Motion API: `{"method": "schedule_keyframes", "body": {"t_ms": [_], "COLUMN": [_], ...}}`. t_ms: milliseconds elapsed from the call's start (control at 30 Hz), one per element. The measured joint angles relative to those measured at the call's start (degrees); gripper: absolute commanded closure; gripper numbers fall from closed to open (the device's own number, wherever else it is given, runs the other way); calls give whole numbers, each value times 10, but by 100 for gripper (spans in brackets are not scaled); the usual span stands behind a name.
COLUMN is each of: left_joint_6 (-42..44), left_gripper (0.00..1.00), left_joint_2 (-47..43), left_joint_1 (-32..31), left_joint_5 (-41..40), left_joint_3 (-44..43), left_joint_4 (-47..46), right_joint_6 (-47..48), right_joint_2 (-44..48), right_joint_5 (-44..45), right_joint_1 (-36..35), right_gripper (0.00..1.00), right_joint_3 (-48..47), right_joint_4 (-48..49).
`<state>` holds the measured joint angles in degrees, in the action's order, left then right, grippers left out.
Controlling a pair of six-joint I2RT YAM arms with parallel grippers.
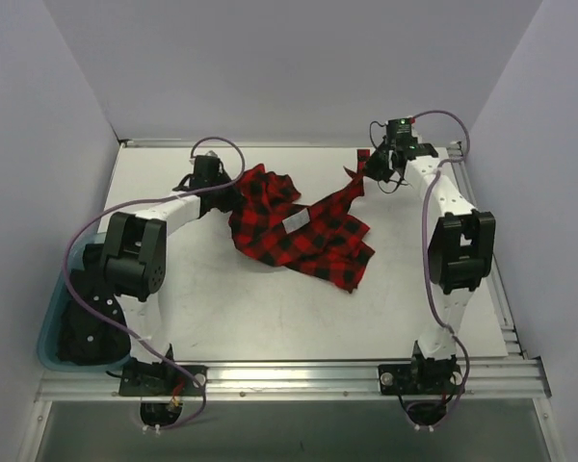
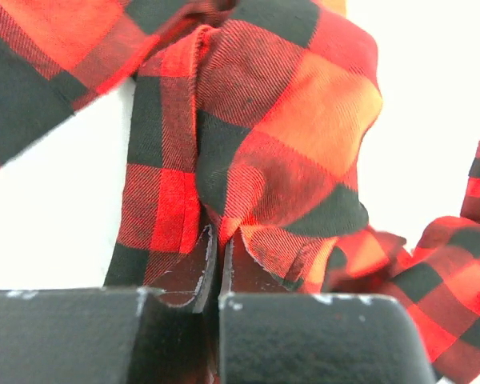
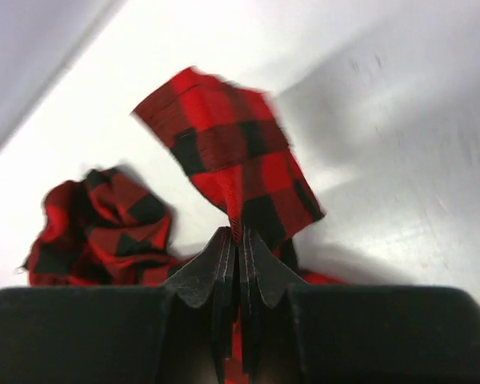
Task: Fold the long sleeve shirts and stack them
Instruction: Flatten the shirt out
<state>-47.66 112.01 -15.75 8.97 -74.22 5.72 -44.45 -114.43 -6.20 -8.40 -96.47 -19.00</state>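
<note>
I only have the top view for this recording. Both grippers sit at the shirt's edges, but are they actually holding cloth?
Observer: The left gripper is. Its wrist view shows it clamped shut on a fold of the shirt.
Operator: And the right one?
Observer: The right gripper is shut too, pinching a narrow tip of cloth that fans out beyond it.
Operator: Is that tip lying flat?
Observer: It appears lifted, with a shadow on the table beside it.
</note>
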Motion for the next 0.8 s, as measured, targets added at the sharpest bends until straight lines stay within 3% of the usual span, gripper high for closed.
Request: {"method": "schedule_keyframes", "body": {"t_ms": [100, 200, 367, 567, 667, 700, 733, 800], "left_joint_6": [-1, 0, 0, -12, -19, -22, -25, -23], "left_gripper": [100, 100, 100, 97, 82, 76, 59, 41], "left_joint_2": [-8, -54, -198, -354, -396, -407, -419, -446], "left_joint_1": [19, 21, 15, 11, 7, 6, 5, 4], "left_joint_5": [-4, -17, -38, -60, -64, -64, -66, -70], "left_joint_3": [-28, -5, 109, 291, 367, 388, 407, 434], "left_joint_4": [-2, 0, -7, -14, -8, -3, 5, 36], "right_joint_6": [10, 14, 14, 0, -19, -25, -30, -31], "right_joint_2": [26, 106, 308, 574, 655, 669, 675, 673], "right_joint_5": [-11, -20, -33, -28, -26, -26, -26, -33], "right_joint_1": [15, 23, 4, -84, -126, -133, -140, -151], "right_gripper": [100, 100, 100, 100, 77, 62, 53, 37], "right_joint_3": [-27, 27, 189, 422, 533, 566, 597, 640], "right_joint_4": [0, -8, -25, -40, -50, -56, -60, -76]}}
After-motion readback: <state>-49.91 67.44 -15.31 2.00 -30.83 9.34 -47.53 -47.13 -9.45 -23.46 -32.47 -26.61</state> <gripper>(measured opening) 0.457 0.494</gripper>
